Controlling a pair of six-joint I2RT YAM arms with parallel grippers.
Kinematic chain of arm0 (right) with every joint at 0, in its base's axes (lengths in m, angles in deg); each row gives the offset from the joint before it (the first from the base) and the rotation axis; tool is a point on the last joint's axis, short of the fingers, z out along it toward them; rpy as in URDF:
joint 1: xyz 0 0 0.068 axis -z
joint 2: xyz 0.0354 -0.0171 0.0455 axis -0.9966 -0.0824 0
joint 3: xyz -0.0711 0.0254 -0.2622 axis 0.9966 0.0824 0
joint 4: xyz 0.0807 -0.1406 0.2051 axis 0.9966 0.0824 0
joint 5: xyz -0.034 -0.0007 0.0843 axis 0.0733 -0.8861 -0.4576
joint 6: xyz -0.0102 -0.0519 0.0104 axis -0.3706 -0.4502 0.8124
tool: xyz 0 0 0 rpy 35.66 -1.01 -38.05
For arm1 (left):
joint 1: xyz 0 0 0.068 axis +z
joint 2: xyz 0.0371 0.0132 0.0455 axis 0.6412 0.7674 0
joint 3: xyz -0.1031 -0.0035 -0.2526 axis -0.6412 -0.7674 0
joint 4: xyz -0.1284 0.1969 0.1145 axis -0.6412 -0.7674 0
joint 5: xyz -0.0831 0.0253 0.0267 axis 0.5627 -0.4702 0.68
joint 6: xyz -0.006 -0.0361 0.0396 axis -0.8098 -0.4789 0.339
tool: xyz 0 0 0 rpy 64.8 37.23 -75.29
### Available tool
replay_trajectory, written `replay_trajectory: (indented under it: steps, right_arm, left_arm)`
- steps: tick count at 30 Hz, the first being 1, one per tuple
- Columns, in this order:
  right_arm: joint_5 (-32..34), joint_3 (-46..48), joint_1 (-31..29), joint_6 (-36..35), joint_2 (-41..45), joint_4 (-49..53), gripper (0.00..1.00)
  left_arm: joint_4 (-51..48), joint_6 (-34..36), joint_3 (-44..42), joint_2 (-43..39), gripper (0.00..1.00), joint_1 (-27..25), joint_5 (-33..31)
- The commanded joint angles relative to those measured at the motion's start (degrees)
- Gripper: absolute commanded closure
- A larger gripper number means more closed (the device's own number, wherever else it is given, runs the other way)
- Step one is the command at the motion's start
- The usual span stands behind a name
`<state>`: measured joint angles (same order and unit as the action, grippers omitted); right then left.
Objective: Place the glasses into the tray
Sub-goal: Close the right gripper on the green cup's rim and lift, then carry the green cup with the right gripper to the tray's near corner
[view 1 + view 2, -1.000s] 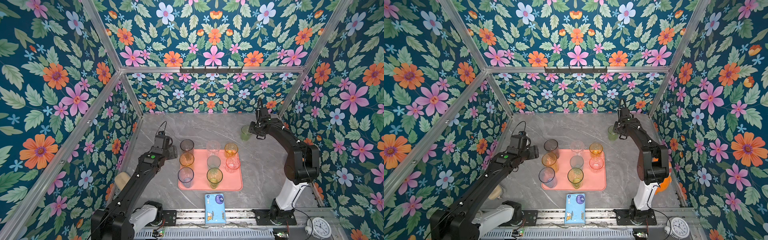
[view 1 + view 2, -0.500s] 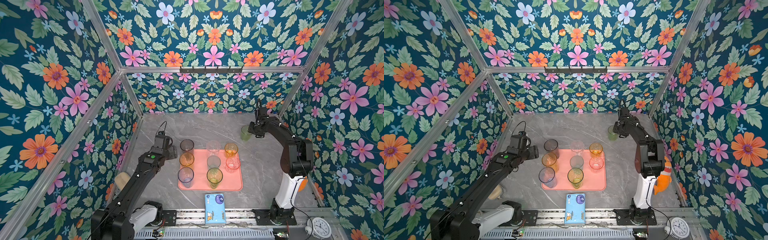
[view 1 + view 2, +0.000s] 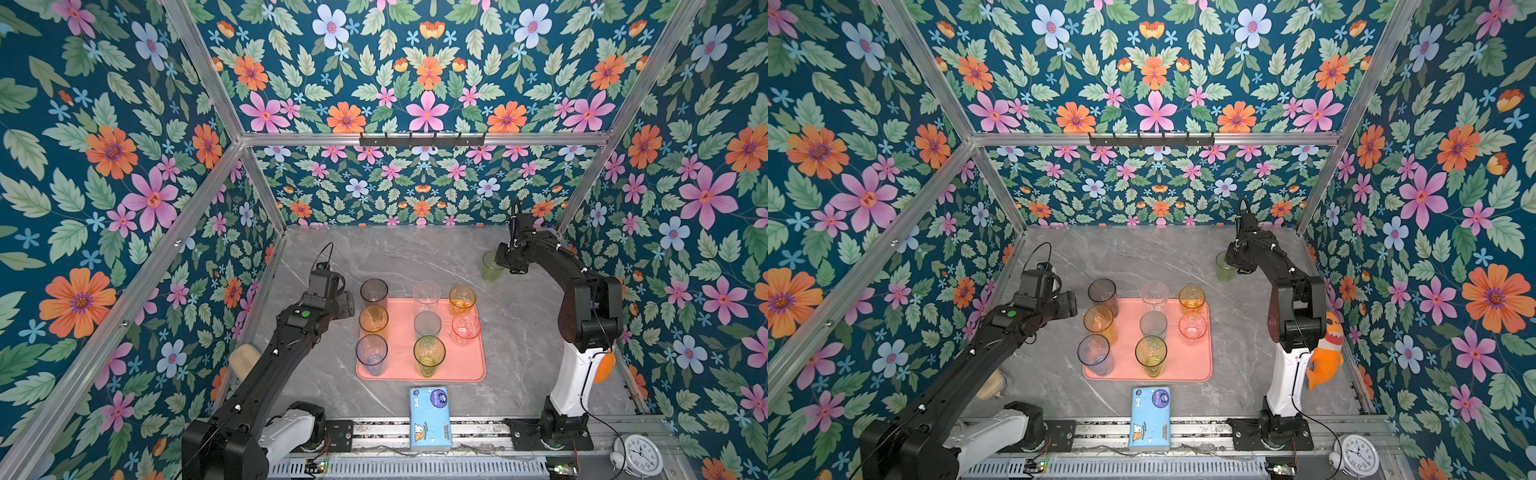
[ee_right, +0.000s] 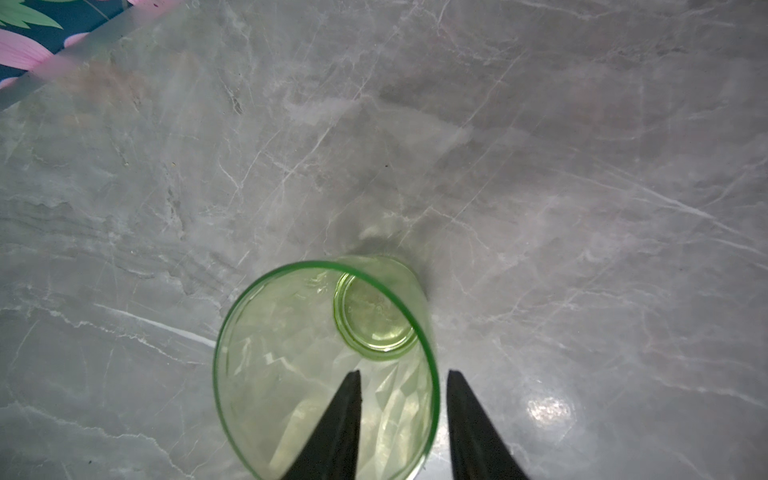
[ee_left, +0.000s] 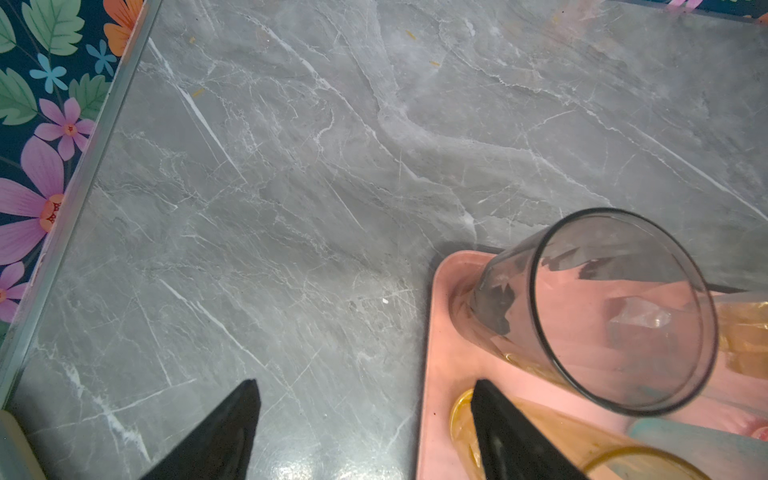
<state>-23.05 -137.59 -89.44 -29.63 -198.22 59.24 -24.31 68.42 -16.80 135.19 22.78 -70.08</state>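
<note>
Jaws of right tool [image 4: 402, 374] straddle green glass [image 4: 291, 332] wall, unclamped; left tool [image 5: 365, 384] wide open.

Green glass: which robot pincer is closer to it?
Right. The right pincer straddles the rim of the green glass, one finger inside, one outside. The left pincer is far away, by the pink tray.

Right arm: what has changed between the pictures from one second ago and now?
The elbow of the right arm swung a little toward the middle; its lower link stands more upright. The right end effector remains at the green glass, one finger inside the rim, one outside, not visibly clamped. Nothing was lifted or released. The left end effector, the tray and its eight glasses stayed put.
</note>
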Motion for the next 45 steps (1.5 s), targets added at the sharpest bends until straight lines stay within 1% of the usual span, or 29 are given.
replay_trajectory:
  steps: [1, 8, 15, 31, 38, 41, 45]
  right_arm:
    - [-0.4, -0.6, 0.0, 0.3, -0.7, 1.4, 0.65]
    - [-1.9, -1.1, 0.0, 0.4, -1.9, 2.2, 0.71]
    - [-2.6, -1.4, 0.0, 0.3, -2.4, 2.8, 0.79]
    - [-2.4, -2.0, 0.0, -0.7, -0.3, 7.5, 0.96]
    - [-1.8, -0.8, -0.1, -1.1, 2.7, 9.3, 1.0]
    - [-1.5, 0.8, -0.1, -1.2, 5.3, 9.9, 1.0]
    - [-3.9, 4.9, -0.5, -0.6, 9.7, 9.3, 1.0]
  left_arm:
    - [0.0, 0.3, 0.4, 0.1, 0.17, 0.0, -0.3]
    - [0.1, 0.3, 0.4, 0.3, 0.17, 0.0, -0.2]
    - [0.1, 0.4, 0.6, 0.4, 0.17, 0.0, 0.0]
    - [0.1, 0.7, 0.7, 0.3, 0.17, 0.0, 0.3]
    - [0.3, 0.6, 0.4, -0.2, 0.17, 0.0, 0.4]
    - [0.3, 0.7, 0.5, -0.3, 0.17, 0.0, 0.6]
    - [0.4, 0.6, 0.5, -0.3, 0.17, 0.0, 0.7]
